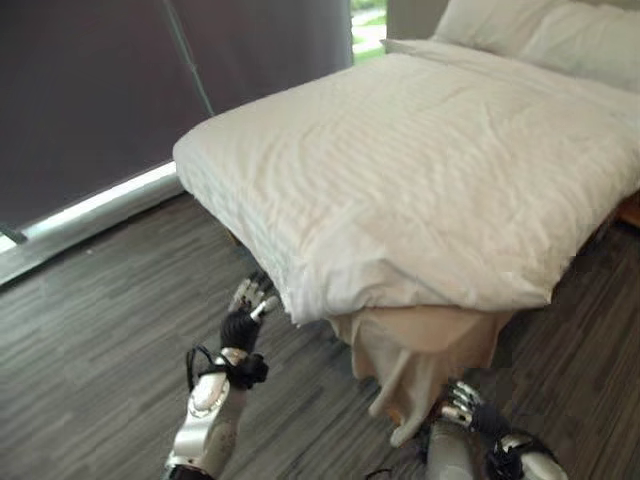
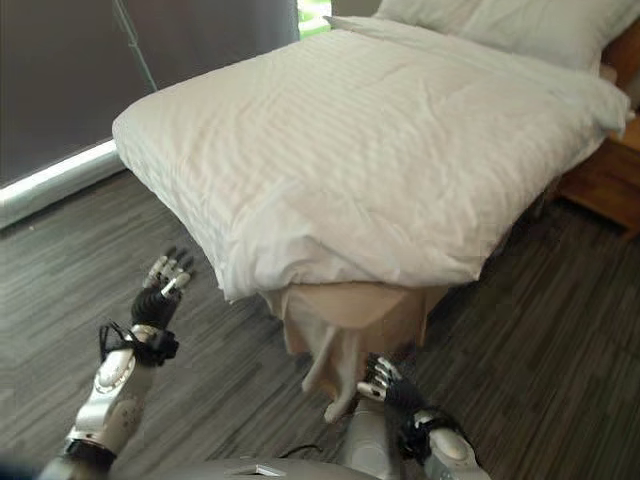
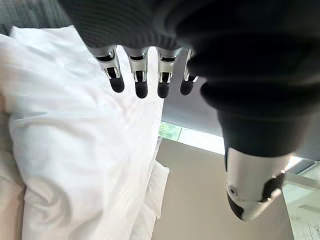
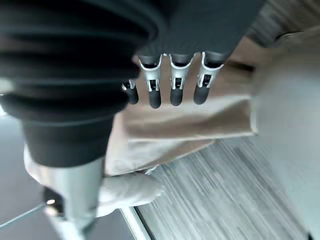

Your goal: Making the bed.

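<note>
A white duvet (image 1: 420, 170) covers the bed, its near corner hanging over the foot end. Below that corner a beige sheet (image 1: 420, 345) hangs down in folds toward the floor. Two white pillows (image 1: 540, 30) lie at the head of the bed. My left hand (image 1: 245, 322) is raised beside the duvet's near corner, fingers straight, holding nothing; in the left wrist view its fingers (image 3: 141, 75) reach toward the duvet (image 3: 65, 150) without touching. My right hand (image 2: 385, 385) is low by the hanging sheet, open, with its fingers (image 4: 175, 85) close to the beige sheet (image 4: 200, 120).
Dark wood-look floor (image 1: 100, 320) surrounds the bed. A dark curtain (image 1: 90, 90) with a bright strip along its bottom hangs at the left. A wooden nightstand (image 2: 605, 180) stands at the bed's far right side.
</note>
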Available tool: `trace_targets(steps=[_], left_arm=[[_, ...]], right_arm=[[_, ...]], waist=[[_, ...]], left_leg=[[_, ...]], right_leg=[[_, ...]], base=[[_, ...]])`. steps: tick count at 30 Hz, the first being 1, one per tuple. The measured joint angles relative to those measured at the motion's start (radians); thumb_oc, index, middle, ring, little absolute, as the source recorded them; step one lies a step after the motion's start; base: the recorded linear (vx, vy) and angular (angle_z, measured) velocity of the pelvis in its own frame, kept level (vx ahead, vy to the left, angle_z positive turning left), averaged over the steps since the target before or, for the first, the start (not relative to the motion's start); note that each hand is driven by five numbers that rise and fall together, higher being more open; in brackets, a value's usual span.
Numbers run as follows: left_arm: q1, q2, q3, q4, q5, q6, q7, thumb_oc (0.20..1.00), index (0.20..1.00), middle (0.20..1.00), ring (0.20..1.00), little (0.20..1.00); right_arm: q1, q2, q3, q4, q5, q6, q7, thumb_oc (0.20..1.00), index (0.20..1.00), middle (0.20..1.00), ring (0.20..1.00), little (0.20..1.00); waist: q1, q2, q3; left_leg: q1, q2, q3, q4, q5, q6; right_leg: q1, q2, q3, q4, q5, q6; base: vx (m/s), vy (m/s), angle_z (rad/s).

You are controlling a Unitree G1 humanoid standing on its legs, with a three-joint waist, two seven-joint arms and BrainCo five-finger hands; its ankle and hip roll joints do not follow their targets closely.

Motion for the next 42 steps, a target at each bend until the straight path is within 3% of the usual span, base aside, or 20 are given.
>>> trace_targets(steps=[1, 2, 3, 5, 6, 7, 8, 12, 15, 16, 21, 25, 26, 29, 31, 34, 37, 40, 42], left_arm=[[-0.003, 0.002, 0.015, -0.01, 0.0, -0.001, -0.003, 1.0, 1.0, 1.0, 1.0, 1.0], [0.0, -0.003, 0.033, -0.006, -0.001, 0.002, -0.006, 1.0, 1.0, 1.0, 1.0, 1.0], [0.003, 0.002, 0.06, -0.007, -0.001, 0.007, -0.008, 1.0, 1.0, 1.0, 1.0, 1.0], [0.012, -0.002, 0.076, -0.012, -0.001, 0.01, -0.007, 1.0, 1.0, 1.0, 1.0, 1.0], [0.027, -0.001, 0.077, -0.02, -0.001, 0.01, -0.008, 1.0, 1.0, 1.0, 1.0, 1.0], [0.05, 0.006, 0.079, -0.023, -0.003, 0.011, -0.007, 1.0, 1.0, 1.0, 1.0, 1.0], [0.062, 0.012, 0.088, -0.019, -0.004, 0.018, -0.007, 1.0, 1.0, 1.0, 1.0, 1.0], [0.069, 0.026, 0.1, -0.006, -0.011, 0.023, -0.007, 1.0, 1.0, 1.0, 1.0, 1.0], [0.073, 0.022, 0.105, -0.006, -0.011, 0.023, -0.008, 1.0, 1.0, 1.0, 1.0, 1.0], [0.072, 0.001, 0.097, -0.008, -0.011, 0.025, -0.008, 1.0, 1.0, 1.0, 1.0, 1.0], [0.091, -0.034, 0.095, -0.014, -0.011, 0.027, -0.009, 1.0, 1.0, 1.0, 1.0, 1.0], [0.102, -0.053, 0.097, -0.014, -0.013, 0.029, -0.01, 1.0, 1.0, 1.0, 1.0, 1.0], [0.108, -0.054, 0.116, -0.014, -0.049, 0.029, -0.009, 1.0, 1.0, 1.0, 1.0, 1.0], [0.096, -0.054, 0.118, 0.001, -0.038, 0.021, 0.009, 1.0, 1.0, 1.0, 1.0, 1.0], [0.089, -0.054, 0.154, -0.002, -0.037, 0.018, 0.033, 1.0, 1.0, 1.0, 1.0, 1.0], [0.071, -0.054, 0.175, -0.007, -0.028, 0.017, 0.031, 1.0, 1.0, 1.0, 1.0, 1.0], [0.062, -0.046, 0.249, -0.022, -0.028, 0.014, 0.029, 1.0, 1.0, 1.0, 1.0, 1.0], [0.096, -0.047, 0.274, -0.021, -0.028, 0.016, 0.021, 1.0, 1.0, 1.0, 1.0, 1.0], [0.14, -0.046, 0.248, -0.021, -0.031, 0.017, -0.002, 1.0, 1.0, 1.0, 1.0, 1.0]], right_arm=[[-0.022, 0.0, -0.018, 0.005, 0.0, -0.001, 0.0, 1.0, 1.0, 1.0, 1.0, 1.0], [-0.045, -0.002, -0.034, 0.006, 0.0, -0.003, -0.002, 1.0, 1.0, 1.0, 1.0, 1.0], [-0.079, -0.006, -0.048, 0.001, -0.001, -0.015, -0.003, 1.0, 1.0, 1.0, 1.0, 1.0], [-0.098, -0.015, -0.049, 0.002, -0.002, -0.016, -0.005, 1.0, 1.0, 1.0, 1.0, 1.0], [-0.103, -0.018, -0.049, 0.002, -0.002, -0.017, -0.006, 1.0, 1.0, 1.0, 1.0, 1.0], [-0.113, -0.014, -0.056, 0.001, -0.002, -0.026, -0.007, 1.0, 1.0, 1.0, 1.0, 1.0], [-0.123, -0.006, -0.051, 0.001, -0.002, -0.026, -0.007, 1.0, 1.0, 1.0, 1.0, 1.0], [-0.131, 0.003, -0.02, -0.015, -0.003, -0.025, -0.005, 1.0, 1.0, 1.0, 1.0, 1.0], [-0.125, 0.0, -0.018, -0.029, -0.01, -0.025, -0.004, 1.0, 1.0, 1.0, 1.0, 1.0], [-0.114, -0.019, -0.032, -0.031, -0.016, -0.026, -0.015, 1.0, 1.0, 1.0, 1.0, 1.0], [-0.081, -0.066, -0.101, -0.063, -0.018, -0.028, -0.038, 1.0, 1.0, 1.0, 1.0, 1.0], [-0.077, -0.067, -0.143, -0.068, -0.017, -0.048, -0.053, 1.0, 1.0, 1.0, 1.0, 1.0], [-0.079, -0.035, -0.165, -0.109, -0.017, -0.055, -0.056, 1.0, 1.0, 1.0, 1.0, 1.0], [-0.074, -0.033, -0.177, -0.124, -0.018, -0.082, -0.098, 1.0, 1.0, 1.0, 1.0, 1.0], [-0.08, 0.006, -0.263, -0.156, -0.017, -0.122, -0.139, 1.0, 1.0, 1.0, 1.0, 1.0], [-0.075, 0.012, -0.337, -0.154, -0.052, -0.127, -0.153, 1.0, 1.0, 1.0, 1.0, 1.0], [-0.071, -0.051, -0.433, -0.132, -0.11, -0.117, -0.178, 1.0, 1.0, 1.0, 1.0, 1.0], [-0.163, -0.203, -0.488, -0.103, -0.188, -0.103, -0.215, 1.0, 1.0, 1.0, 1.0, 1.0], [-0.283, -0.358, -0.463, -0.045, -0.249, -0.103, -0.215, 1.0, 1.0, 1.0, 1.0, 1.0]], waist=[[0.006, -0.014, 0.01], [0.004, -0.028, 0.018], [0.027, -0.034, 0.021], [0.052, -0.045, 0.017], [0.061, -0.047, 0.01], [0.104, -0.07, -0.009], [0.112, -0.086, -0.016], [0.125, -0.143, -0.037], [0.125, -0.162, -0.049], [0.117, -0.131, -0.048], [0.095, -0.087, -0.044], [0.093, -0.09, -0.041], [0.095, -0.105, -0.016], [0.101, -0.105, -0.005], [0.102, -0.099, 0.011], [0.097, -0.096, 0.015], [0.094, -0.11, 0.019], [0.102, -0.144, 0.013], [0.109, -0.164, 0.007]], left_leg=[[0.002, -0.012, 0.013, -0.013, 0.012, 0.008], [0.003, -0.026, 0.023, -0.015, 0.022, 0.015], [0.014, 0.001, 0.04, -0.04, 0.033, 0.02], [0.016, 0.019, 0.082, -0.063, 0.05, 0.033], [0.015, 0.027, 0.1, -0.075, 0.059, 0.034], [0.013, 0.03, 0.123, -0.094, 0.071, 0.03], [0.014, 0.024, 0.137, -0.112, 0.089, 0.007], [0.011, -0.012, 0.162, -0.142, 0.129, -0.015], [0.0, -0.023, 0.17, -0.143, 0.148, -0.04], [-0.022, -0.003, 0.16, -0.134, 0.162, -0.057], [-0.038, 0.028, 0.1, -0.131, 0.179, -0.07], [-0.026, 0.04, 0.086, -0.147, 0.194, -0.078], [0.037, 0.01, 0.09, -0.24, 0.225, -0.067], [0.033, -0.003, 0.055, -0.223, 0.218, -0.076], [0.031, 0.005, 0.047, -0.206, 0.214, -0.073], [0.059, 0.004, 0.057, -0.247, 0.217, -0.076], [0.046, 0.004, 0.064, -0.248, 0.218, -0.074], [0.029, 0.006, 0.064, -0.244, 0.22, -0.071], [0.01, 0.0, 0.055, -0.247, 0.219, -0.071]], right_leg=[[0.034, 0.007, 0.021, -0.079, 0.004, 0.002], [0.064, 0.026, 0.055, -0.169, 0.046, 0.042], [0.105, 0.037, 0.1, -0.263, 0.086, 0.091], [0.108, 0.001, -0.009, -0.145, 0.006, 0.038], [0.117, -0.024, -0.062, -0.092, -0.018, 0.027], [0.154, -0.071, -0.121, -0.066, -0.057, 0.037], [0.196, -0.086, -0.119, -0.126, -0.059, 0.039], [0.347, -0.087, -0.062, -0.412, -0.011, 0.042], [0.398, -0.079, -0.064, -0.541, -0.011, 0.054], [0.391, -0.061, -0.063, -0.57, 0.001, 0.049], [0.388, -0.014, -0.059, -0.587, 0.004, 0.039], [0.388, 0.007, -0.05, -0.587, 0.002, 0.028], [0.407, -0.006, -0.047, -0.582, 0.005, 0.023], [0.41, -0.006, -0.043, -0.582, 0.005, 0.022], [0.422, -0.006, -0.043, -0.582, 0.008, 0.024], [0.425, -0.012, -0.032, -0.587, -0.008, 0.031], [0.415, -0.01, -0.023, -0.587, 0.0, 0.027], [0.396, -0.007, -0.021, -0.582, 0.008, 0.026], [0.391, -0.009, -0.026, -0.582, 0.008, 0.027]], base=[[-0.08, 0.083, -0.26], [-0.06, 0.021, -0.67], [-0.1, -0.015, -0.64], [-0.07, -0.043, -0.52], [-0.03, -0.114, -0.79], [-0.04, -0.141, -0.72], [-0.02, -0.129, -0.77], [-0.03, -0.072, -0.18], [-0.08, -0.078, -0.1], [-0.08, -0.065, -0.01], [-0.04, -0.03, -0.06], [-0.02, -0.004, -0.08], [0.07, 0.033, -0.06], [0.12, 0.056, 0.01], [0.26, 0.128, -0.03], [0.22, 0.113, -0.08], [0.12, 0.071, -0.08], [0.1, 0.079, -0.02], [0.04, 0.053, 0.09]])
